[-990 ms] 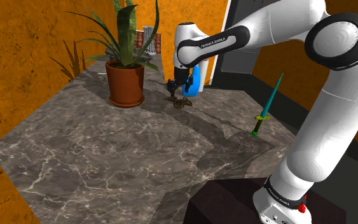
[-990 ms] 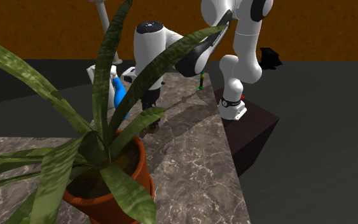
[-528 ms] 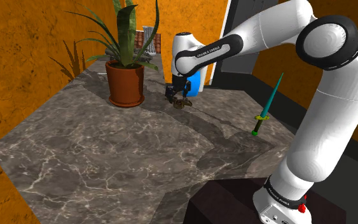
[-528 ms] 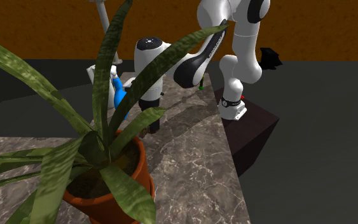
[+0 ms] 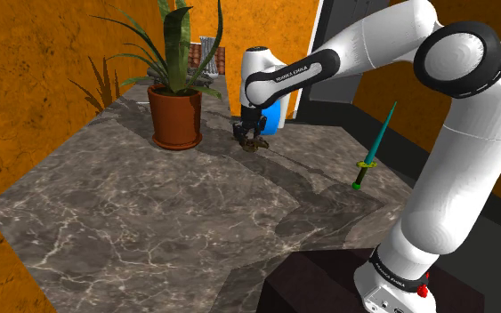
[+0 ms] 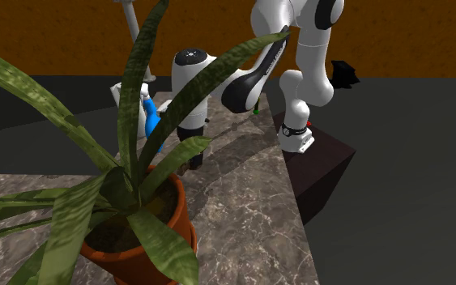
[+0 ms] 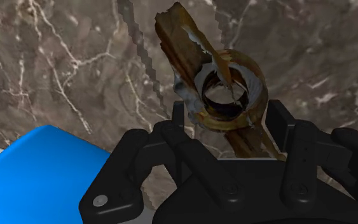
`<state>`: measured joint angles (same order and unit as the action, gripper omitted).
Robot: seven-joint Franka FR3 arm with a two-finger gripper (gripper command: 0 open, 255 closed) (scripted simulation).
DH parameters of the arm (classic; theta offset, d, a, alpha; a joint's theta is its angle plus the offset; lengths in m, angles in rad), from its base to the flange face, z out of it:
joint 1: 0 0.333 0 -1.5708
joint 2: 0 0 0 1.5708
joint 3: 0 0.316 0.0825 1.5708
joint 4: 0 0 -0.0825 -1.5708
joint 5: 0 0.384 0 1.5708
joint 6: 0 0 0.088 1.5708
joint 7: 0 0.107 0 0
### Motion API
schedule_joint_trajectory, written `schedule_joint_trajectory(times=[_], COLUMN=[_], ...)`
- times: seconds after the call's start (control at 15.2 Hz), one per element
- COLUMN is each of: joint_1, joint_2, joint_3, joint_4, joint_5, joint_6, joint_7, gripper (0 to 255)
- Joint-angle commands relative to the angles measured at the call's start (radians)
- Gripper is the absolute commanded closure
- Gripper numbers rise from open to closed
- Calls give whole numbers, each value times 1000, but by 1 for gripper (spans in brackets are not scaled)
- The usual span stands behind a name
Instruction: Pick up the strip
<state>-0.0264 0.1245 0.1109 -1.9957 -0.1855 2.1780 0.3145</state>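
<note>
The all-black gripper (image 7: 227,114) is open low over the brown curled strip (image 7: 179,48). It looks light, thin and crushable, so go gentle.

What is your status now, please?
Claw low, straddling the strip. Strip brown, curled, on marble table. Blue object close beside claw.

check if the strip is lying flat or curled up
Curled: the wrist view shows the brown strip looped into a ring, resting on the marble surface.
</note>
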Motion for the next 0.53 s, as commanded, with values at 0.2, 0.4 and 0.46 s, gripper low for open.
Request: schedule_joint_trajectory(times=[0.2, 0.4, 0.46], joint_1=[0, 0, 0], joint_2=[2, -13, -18], joint_3=[0, 1, 1], joint_4=[1, 23, 30], joint_5=[0, 6, 8], joint_6=[0, -36, -49], joint_7=[0, -8, -10], gripper=[255, 255, 255])
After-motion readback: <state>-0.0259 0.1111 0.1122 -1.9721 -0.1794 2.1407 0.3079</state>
